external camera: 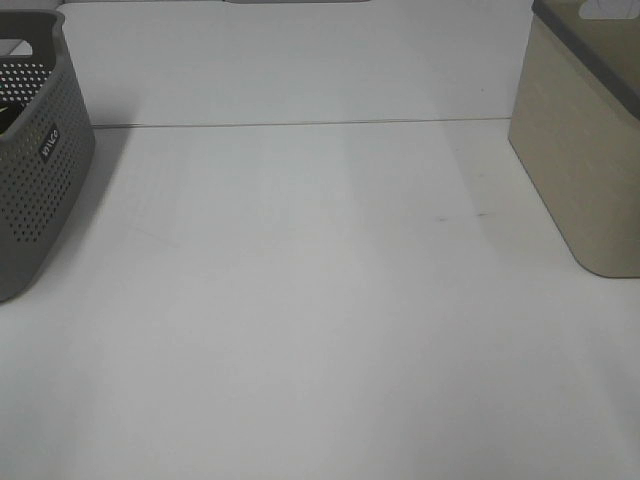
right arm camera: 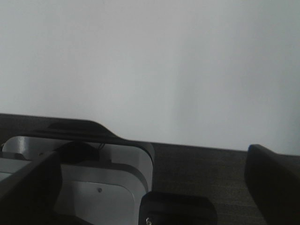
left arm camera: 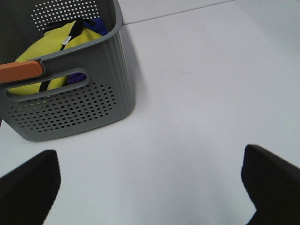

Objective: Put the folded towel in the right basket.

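Note:
A yellow folded cloth (left arm camera: 47,49), apparently the towel, lies inside the grey perforated basket (left arm camera: 70,110), which stands at the left edge of the exterior high view (external camera: 40,170). The beige right basket (external camera: 580,170) stands at the far right; its inside is hidden. My left gripper (left arm camera: 150,187) is open and empty above bare table beside the grey basket. My right gripper (right arm camera: 152,187) is open and empty over the table's edge. Neither gripper shows in the exterior high view.
An orange object (left arm camera: 18,71) lies over the grey basket's rim, and a blue-purple item (left arm camera: 77,77) sits beside the yellow cloth. The white table (external camera: 320,320) spans between the baskets. A dark strip and a grey-white machine housing (right arm camera: 93,178) lie below the right gripper.

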`<control>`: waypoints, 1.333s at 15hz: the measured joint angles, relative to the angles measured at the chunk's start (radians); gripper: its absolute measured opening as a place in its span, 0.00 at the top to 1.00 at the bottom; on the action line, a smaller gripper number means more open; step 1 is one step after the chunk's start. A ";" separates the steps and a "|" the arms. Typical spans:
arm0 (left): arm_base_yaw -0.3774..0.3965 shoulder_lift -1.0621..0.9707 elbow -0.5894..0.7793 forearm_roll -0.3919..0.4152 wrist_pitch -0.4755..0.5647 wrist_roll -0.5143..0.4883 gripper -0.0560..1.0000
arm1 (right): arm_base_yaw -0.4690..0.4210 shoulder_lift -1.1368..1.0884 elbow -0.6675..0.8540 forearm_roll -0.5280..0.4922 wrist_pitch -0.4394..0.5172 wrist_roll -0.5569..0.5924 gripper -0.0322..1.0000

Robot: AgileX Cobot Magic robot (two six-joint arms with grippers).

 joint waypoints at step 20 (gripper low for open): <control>0.000 0.000 0.000 0.000 0.000 0.000 0.01 | 0.000 -0.948 0.300 -0.012 -0.152 -0.034 0.01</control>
